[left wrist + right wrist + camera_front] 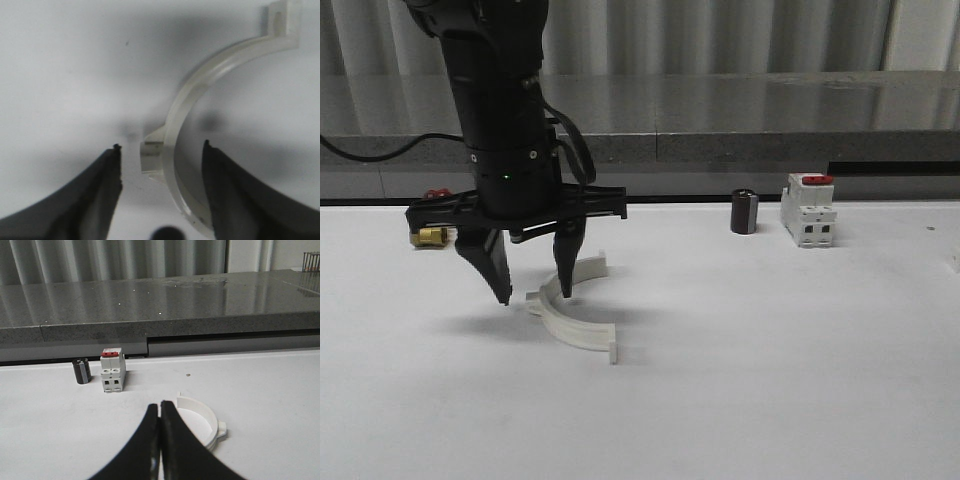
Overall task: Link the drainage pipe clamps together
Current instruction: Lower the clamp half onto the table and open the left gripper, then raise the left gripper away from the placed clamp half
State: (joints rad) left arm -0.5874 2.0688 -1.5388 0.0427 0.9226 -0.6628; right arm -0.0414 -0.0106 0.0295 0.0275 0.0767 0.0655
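One white half-ring drainage pipe clamp [575, 332] lies on the white table, left of centre. My left gripper [534, 297] hangs open over it, fingertips close to the table. One finger [565, 265] stands inside the arc and the other outside it. In the left wrist view the clamp's wall [172, 145] and its side tab sit between the open fingers of the left gripper [161, 146], touching neither. A second white half-ring clamp [207, 422] lies just beside my right gripper [159, 404], which is shut with nothing in it.
A white breaker with a red switch [809, 210] and a small black cylinder [744, 211] stand at the back right. A brass valve [430, 235] is partly hidden behind the left arm. A grey ledge [740, 145] runs along the table's far edge.
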